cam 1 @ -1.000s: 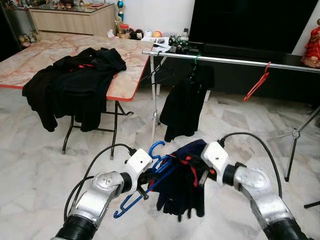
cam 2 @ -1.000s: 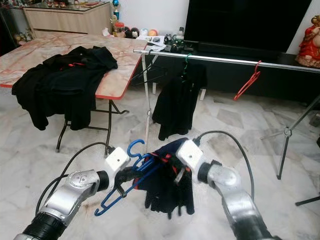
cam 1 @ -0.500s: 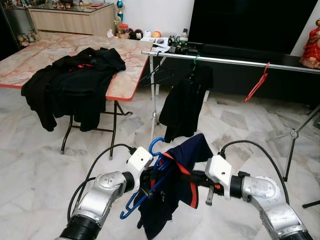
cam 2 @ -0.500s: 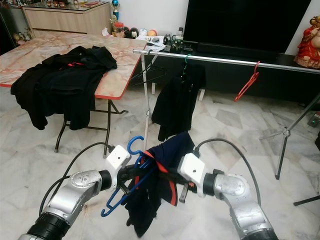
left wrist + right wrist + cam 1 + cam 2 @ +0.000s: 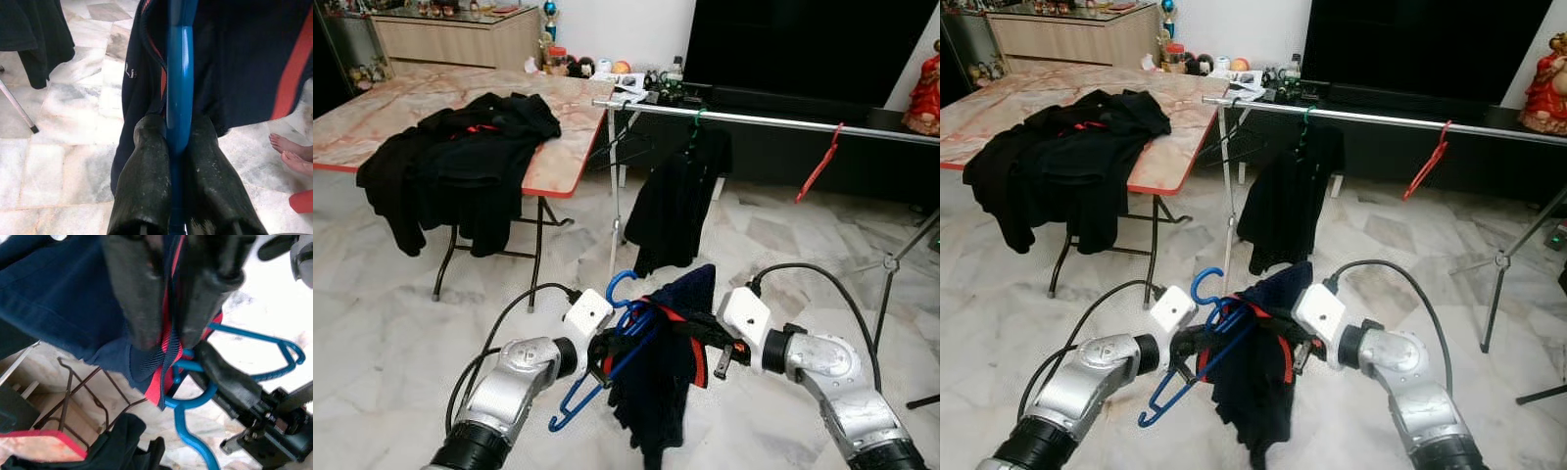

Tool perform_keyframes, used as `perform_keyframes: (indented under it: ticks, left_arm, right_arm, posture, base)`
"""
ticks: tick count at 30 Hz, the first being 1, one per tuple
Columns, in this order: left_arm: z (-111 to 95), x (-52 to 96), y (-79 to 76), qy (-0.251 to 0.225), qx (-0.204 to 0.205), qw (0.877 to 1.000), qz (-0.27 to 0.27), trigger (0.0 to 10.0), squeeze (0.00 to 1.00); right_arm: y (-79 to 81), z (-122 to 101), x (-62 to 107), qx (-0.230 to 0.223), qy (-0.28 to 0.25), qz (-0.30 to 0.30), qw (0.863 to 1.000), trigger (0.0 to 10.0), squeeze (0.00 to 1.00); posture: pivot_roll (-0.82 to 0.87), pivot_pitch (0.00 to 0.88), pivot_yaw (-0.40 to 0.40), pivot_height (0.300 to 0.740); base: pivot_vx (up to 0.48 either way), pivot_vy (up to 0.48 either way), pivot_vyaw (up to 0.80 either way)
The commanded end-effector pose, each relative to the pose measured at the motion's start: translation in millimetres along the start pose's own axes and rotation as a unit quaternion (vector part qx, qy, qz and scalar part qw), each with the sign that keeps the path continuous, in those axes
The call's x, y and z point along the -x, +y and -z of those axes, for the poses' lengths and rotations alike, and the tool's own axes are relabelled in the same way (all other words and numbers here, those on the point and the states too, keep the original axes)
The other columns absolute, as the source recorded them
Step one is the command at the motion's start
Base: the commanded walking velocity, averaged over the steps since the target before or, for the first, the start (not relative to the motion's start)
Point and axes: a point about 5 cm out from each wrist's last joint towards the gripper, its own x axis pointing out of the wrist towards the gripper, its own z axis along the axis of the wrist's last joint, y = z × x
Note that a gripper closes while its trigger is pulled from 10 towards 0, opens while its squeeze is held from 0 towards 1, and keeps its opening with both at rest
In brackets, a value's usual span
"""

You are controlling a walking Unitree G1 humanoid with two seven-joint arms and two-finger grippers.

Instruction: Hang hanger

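Gripping the blue hanger (image 5: pixel 607 357), the left gripper (image 5: pixel 177 142) is clamped on it; the right gripper (image 5: pixel 168 335) pinches the navy shirt (image 5: pixel 666 382).

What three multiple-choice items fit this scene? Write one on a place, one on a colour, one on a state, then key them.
1. Where does the red hanger hang?
A. on the rail
B. on the table
C. on the floor

2. What colour is the hanger held by the left gripper?
A. green
B. blue
C. white

3. What is the right gripper doing?
A. hanging open
B. pinching the navy garment
C. holding the rail

Key: 1 A, its hook sits over the rail; 2 B, blue bar between the fingers; 3 B, fingers clamp the red-trimmed cloth.
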Motion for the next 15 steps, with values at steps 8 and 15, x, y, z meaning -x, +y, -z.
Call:
perform_keyframes:
  ticks: [8, 15]
  left_arm:
    - [-11, -0.7, -1.1, -0.025, 0.001, 1.000, 0.007, 10.0, 0.00]
    - [-10, -0.6, -1.1, -0.024, 0.003, 1.000, 0.006, 10.0, 0.00]
  right_arm:
    - [2.6, 15, 3.7, 0.024, 0.069, -0.016, 0.997, 10.0, 1.00]
    - [14.8, 19, 7.4, 0.032, 0.091, -0.067, 0.993, 10.0, 1.00]
  posture:
    - [0.05, 0.000, -0.064, 0.740]
    - [0.04, 0.000, -0.066, 0.740]
  base:
    - [0.000, 0.000, 0.00]
    - [0.000, 0.000, 0.00]
